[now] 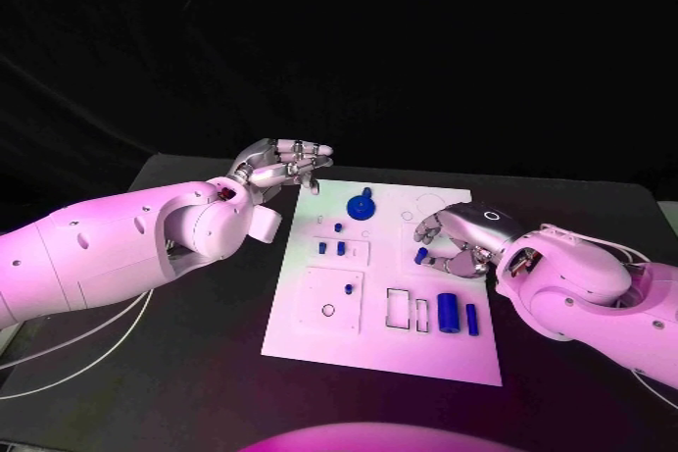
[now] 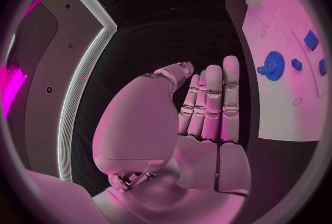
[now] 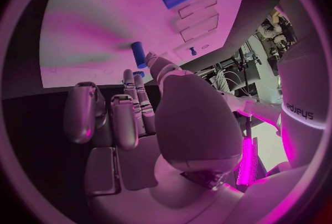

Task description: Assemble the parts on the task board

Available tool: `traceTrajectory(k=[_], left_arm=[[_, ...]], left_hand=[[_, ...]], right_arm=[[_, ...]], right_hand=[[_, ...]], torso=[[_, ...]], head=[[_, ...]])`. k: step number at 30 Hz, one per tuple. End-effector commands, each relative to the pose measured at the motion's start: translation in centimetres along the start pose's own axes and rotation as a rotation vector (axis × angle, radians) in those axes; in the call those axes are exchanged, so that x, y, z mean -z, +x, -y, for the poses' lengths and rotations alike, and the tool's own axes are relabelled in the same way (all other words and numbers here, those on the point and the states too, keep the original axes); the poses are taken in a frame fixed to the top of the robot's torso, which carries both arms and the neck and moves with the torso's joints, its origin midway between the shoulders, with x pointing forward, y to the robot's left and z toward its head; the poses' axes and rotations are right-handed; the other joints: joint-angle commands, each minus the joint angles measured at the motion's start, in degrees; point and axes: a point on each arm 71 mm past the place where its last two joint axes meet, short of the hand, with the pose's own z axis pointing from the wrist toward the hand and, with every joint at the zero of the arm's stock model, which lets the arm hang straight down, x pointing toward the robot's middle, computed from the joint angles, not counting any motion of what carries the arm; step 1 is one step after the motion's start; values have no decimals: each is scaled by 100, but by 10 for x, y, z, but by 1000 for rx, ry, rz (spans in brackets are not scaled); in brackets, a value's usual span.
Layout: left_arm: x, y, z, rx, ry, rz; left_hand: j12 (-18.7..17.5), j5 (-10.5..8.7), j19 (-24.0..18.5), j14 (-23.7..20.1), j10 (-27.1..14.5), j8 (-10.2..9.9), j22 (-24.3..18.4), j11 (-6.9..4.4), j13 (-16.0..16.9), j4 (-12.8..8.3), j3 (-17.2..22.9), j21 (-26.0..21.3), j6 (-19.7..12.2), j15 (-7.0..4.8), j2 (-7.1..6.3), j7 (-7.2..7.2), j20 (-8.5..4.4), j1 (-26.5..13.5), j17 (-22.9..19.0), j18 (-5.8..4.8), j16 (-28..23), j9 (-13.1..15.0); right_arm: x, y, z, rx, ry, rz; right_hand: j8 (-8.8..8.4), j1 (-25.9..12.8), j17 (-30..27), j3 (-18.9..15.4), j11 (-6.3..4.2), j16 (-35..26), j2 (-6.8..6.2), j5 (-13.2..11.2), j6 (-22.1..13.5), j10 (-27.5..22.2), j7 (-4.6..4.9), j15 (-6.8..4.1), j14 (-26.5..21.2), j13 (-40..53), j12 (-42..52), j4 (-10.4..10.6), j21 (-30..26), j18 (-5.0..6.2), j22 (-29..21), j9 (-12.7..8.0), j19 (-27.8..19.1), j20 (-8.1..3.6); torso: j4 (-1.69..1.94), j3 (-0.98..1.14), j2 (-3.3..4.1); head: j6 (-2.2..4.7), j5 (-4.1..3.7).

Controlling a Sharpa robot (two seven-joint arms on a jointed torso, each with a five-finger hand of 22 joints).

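The right robot hand (image 1: 455, 238) hovers over the task board's (image 1: 318, 334) right edge, fingers curled around a small blue part (image 1: 421, 258); whether it grips it, I cannot tell. The left robot hand (image 1: 287, 164) hangs open beyond the board's far-left corner.

The task board (image 1: 370, 349) is white with thin dark outlines of rectangles and circles, the gear (image 1: 362, 207), the cylinder (image 1: 448, 313) and the small pegs (image 1: 323, 247) are blue, and the table (image 1: 184, 374) is black.
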Motion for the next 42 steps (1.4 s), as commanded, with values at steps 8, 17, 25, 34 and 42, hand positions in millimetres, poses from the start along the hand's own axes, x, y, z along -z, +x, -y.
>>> traceTrajectory(k=[8, 17, 25, 34, 42], left_arm=[[0, 2, 1, 10, 6, -18], [1, 1, 1, 10, 6, -17], [1, 1, 1, 10, 4, -17], [0, 1, 1, 10, 4, -19], [-1, 2, 1, 10, 3, -19]], left_hand=[[30, 19, -23, -43, -34, -24, -6, -4, 5, -37, -1, -20, -53, 12, 12, -5, 7, -49, -8, 84, -13, -8], [44, 19, -23, -42, -37, -21, -6, -3, 8, -38, 1, -20, -51, 13, 16, -5, 8, -54, -12, 84, -11, -8], [50, 19, -23, -42, -39, -20, -6, -3, 10, -38, 2, -20, -50, 13, 21, -5, 9, -58, -14, 84, -10, -8], [50, 19, -23, -42, -39, -20, -6, -3, 10, -38, 2, -20, -50, 13, 21, -5, 9, -58, -14, 84, -10, -8], [50, 19, -23, -42, -39, -20, -6, -3, 10, -38, 2, -20, -50, 13, 21, -5, 9, -58, -14, 84, -10, -8]], right_arm=[[-6, 11, -4, 23, -18, -68], [-8, 13, -3, 42, -14, -64], [-9, 13, -3, 46, -14, -52], [-5, 7, -9, 26, -39, 10], [7, -11, -25, -16, -83, 79]], right_hand=[[77, 112, 92, 413, -62, 35, 16, 62, 348, 350, 3, -68, 253, -58, 109, 84, 338, 2, 673, 1, 136, -55], [166, 134, 148, 693, -103, 76, 29, 67, 569, 541, -32, -101, 271, -94, 90, 79, 509, -31, 769, 37, 190, -89], [213, 161, 172, 937, -121, 96, 177, -245, 634, 656, -50, -128, 276, -119, 51, 31, 587, -47, 821, 75, 210, -110], [363, 217, 242, 1206, -202, 142, 284, -342, 784, 942, -90, -180, 295, -71, 89, -163, 800, -87, 935, 190, 273, -156], [387, 219, 245, 1231, -209, 145, 268, -336, 796, 969, -88, -187, 297, -62, 78, -213, 833, -93, 953, 214, 283, -165]], torso=[[-9, 2, 2], [-10, 8, 0], [-10, 9, -2], [-18, 8, -6], [-21, 2, -21]], head=[[-34, 20], [-64, 28], [-73, 33], [-82, 32], [-67, 28]])
